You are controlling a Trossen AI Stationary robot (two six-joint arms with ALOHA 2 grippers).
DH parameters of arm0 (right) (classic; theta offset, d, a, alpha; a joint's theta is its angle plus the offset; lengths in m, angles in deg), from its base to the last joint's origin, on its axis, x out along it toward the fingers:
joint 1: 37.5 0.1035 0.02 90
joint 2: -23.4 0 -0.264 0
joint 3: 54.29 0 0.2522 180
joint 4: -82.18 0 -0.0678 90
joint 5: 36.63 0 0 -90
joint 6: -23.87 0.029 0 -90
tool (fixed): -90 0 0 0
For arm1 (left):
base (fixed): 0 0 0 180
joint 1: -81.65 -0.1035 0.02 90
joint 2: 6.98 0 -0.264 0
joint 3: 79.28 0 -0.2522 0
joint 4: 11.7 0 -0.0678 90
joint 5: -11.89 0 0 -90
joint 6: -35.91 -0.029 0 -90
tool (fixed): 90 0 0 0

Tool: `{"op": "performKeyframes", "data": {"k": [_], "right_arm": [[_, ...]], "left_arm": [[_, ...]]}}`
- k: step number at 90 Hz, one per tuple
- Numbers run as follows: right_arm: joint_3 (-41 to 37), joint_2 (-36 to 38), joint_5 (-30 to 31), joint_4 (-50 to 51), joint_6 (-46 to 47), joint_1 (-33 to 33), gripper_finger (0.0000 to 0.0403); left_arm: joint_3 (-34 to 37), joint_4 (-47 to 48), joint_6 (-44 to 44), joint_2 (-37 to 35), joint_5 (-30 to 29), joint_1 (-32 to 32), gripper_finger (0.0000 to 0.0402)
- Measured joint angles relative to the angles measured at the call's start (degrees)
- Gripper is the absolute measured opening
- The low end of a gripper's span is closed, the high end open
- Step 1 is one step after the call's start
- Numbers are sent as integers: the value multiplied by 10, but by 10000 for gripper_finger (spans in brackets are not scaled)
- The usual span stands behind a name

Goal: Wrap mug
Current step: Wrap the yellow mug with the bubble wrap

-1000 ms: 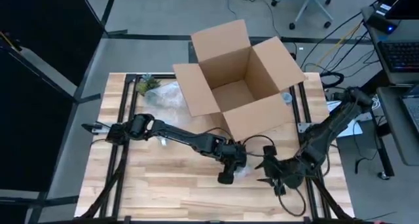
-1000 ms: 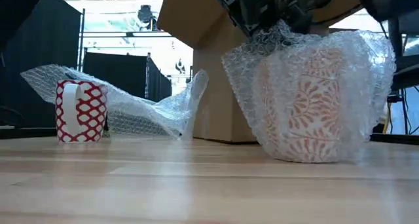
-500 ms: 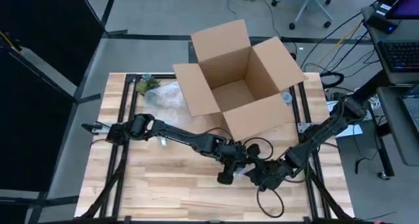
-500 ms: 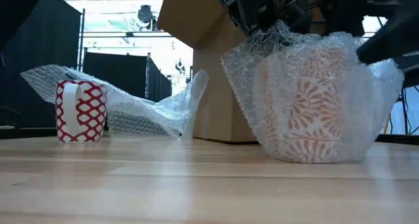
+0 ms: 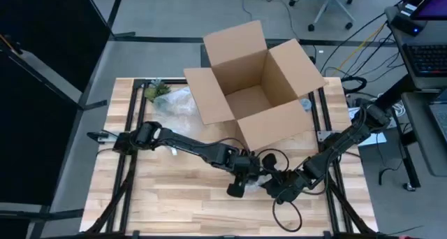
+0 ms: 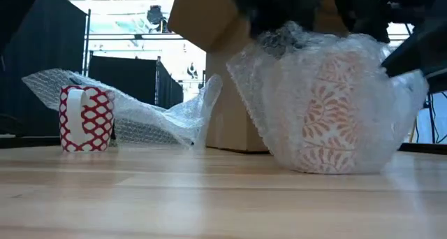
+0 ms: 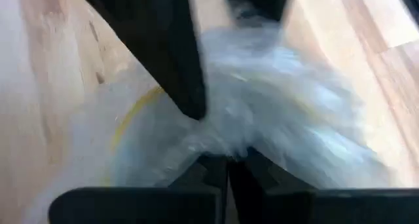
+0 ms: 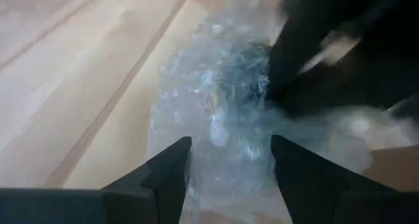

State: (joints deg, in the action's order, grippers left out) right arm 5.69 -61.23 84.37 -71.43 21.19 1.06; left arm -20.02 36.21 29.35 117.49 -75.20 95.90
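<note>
Low view: the orange-patterned mug stands on the table just in front of the cardboard box, already sheathed in bubble wrap whose loose top is bunched above its rim. Left gripper, closed, pinches that gathered bunch, while the right gripper straddles the wrap with fingers spread, gripping nothing. Judged from this, enclosure is nearly complete and only tucking or closing the top remains; a red-lattice mug stands well apart from the box beside a spare sheet.
</note>
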Motion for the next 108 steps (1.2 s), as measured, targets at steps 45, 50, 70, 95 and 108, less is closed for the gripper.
{"op": "performKeyframes", "data": {"k": [45, 50, 70, 95, 108], "right_arm": [[3, 6, 4, 4, 10, 0, 192], [12, 10, 4, 14, 12, 0, 192], [89, 18, 2, 171, 67, 18, 192], [127, -4, -3, 142, 52, -5, 192], [126, -53, -84, 96, 61, -44, 192]], "left_arm": [[-3, 90, 6, -112, -127, 31, 0], [-3, 107, 18, -112, -137, 33, 0], [26, 147, 48, -112, -141, 54, 0], [30, 128, 59, -113, -142, 62, 0], [30, 135, 63, -113, -142, 65, 0]]}}
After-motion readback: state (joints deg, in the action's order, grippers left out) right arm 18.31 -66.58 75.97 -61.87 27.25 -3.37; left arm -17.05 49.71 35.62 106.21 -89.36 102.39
